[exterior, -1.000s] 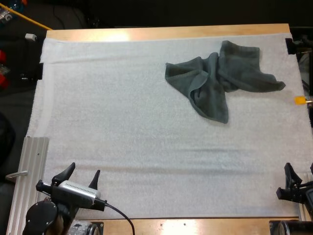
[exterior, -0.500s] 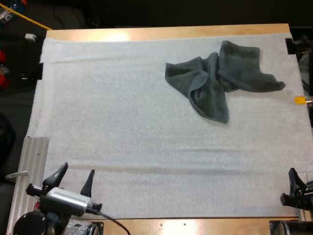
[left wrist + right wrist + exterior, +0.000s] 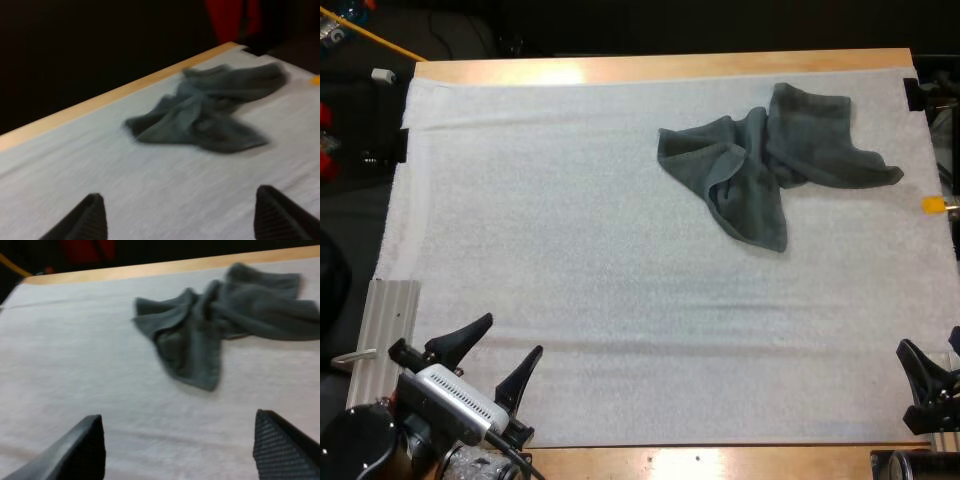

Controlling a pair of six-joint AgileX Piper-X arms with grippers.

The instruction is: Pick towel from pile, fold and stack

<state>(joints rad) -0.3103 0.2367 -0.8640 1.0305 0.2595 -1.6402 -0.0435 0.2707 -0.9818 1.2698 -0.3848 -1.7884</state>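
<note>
A crumpled dark grey-green towel lies on the white mat toward its far right. The same towel lies far ahead of my left gripper's spread fingers, and the towel is likewise far ahead in the right wrist view. My left gripper stands open at the mat's near left edge, holding nothing. My right gripper stands open at the near right edge, also with nothing in it.
A ribbed metal rail runs along the mat's near left side. The wooden table edge borders the mat at the far side, with dark space beyond. Bare mat stretches between both grippers and the towel.
My left gripper has swung to point more toward the right, at the towel, and shifted slightly rightward. The right gripper has shifted a little at the mat's edge. The towel has not moved.
</note>
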